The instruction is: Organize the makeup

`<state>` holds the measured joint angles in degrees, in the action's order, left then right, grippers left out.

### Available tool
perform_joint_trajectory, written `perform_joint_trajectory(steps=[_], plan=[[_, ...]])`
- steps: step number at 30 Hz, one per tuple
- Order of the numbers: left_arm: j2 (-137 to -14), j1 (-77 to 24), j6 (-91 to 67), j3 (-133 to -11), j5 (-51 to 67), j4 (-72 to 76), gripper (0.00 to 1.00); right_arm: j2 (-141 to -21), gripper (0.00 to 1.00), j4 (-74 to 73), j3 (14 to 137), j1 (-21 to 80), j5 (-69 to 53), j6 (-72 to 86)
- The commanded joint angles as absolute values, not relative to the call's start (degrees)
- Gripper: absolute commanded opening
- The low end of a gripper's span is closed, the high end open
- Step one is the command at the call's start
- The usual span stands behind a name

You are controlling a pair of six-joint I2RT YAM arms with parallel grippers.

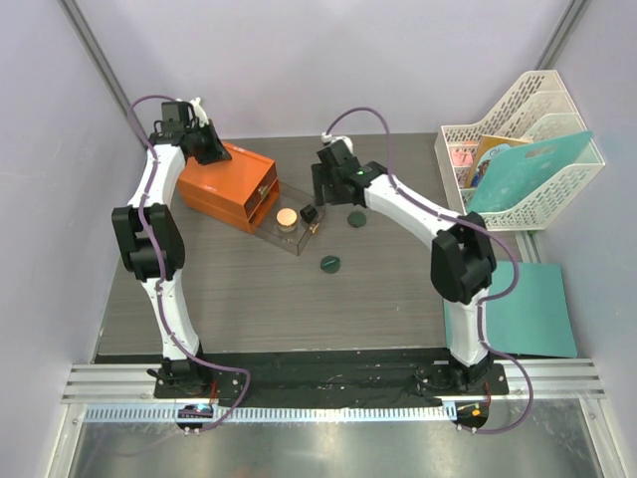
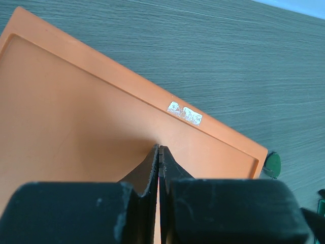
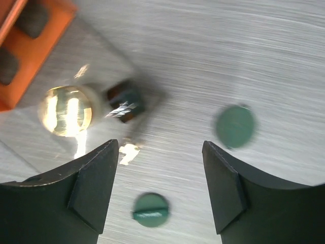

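The makeup lies near the middle of the table. A tan-lidded round jar (image 1: 287, 217) (image 3: 66, 111) and a small dark piece (image 1: 309, 212) (image 3: 126, 100) sit in the clear pulled-out drawer (image 1: 271, 231). Two dark green discs rest on the table, one (image 1: 356, 219) (image 3: 234, 126) farther right, one (image 1: 330, 264) (image 3: 151, 210) nearer. My right gripper (image 1: 330, 191) (image 3: 160, 152) hangs open above the table between drawer and discs, holding nothing. My left gripper (image 1: 212, 149) (image 2: 159, 148) is shut, tips on the lid of the orange drawer box (image 1: 224, 184) (image 2: 76, 112).
A white wire file rack (image 1: 523, 149) with teal folders stands at the back right. A teal sheet (image 1: 532, 309) lies at the table's right edge. Purple walls close in the back and sides.
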<state>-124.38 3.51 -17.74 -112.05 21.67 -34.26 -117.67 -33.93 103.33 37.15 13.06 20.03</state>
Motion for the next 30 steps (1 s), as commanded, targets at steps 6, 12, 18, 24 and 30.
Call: perform_joint_trajectory(steps=[6, 12, 18, 24, 30], plan=[[-137.2, 3.9, -12.7, -101.5, 11.1, -65.5, 0.00, -113.7, 0.68, -28.2, 92.7, 29.4, 17.1, 22.9], [-137.2, 3.9, -12.8, -101.3, 11.1, -65.6, 0.00, -118.1, 0.67, -27.2, 91.8, 29.1, 15.9, 23.6], [-137.0, 3.9, -12.8, -101.0, 11.0, -65.5, 0.00, -121.0, 0.63, -24.8, 91.6, 29.0, 15.5, 25.1], [-137.0, 3.9, -12.9, -101.1, 11.1, -65.5, 0.00, -122.3, 0.52, -24.9, 90.5, 28.9, 17.2, 26.4], [-137.1, 4.0, -12.8, -101.1, 11.0, -65.6, 0.00, -123.0, 0.27, -24.5, 88.5, 28.7, 15.9, 26.5]])
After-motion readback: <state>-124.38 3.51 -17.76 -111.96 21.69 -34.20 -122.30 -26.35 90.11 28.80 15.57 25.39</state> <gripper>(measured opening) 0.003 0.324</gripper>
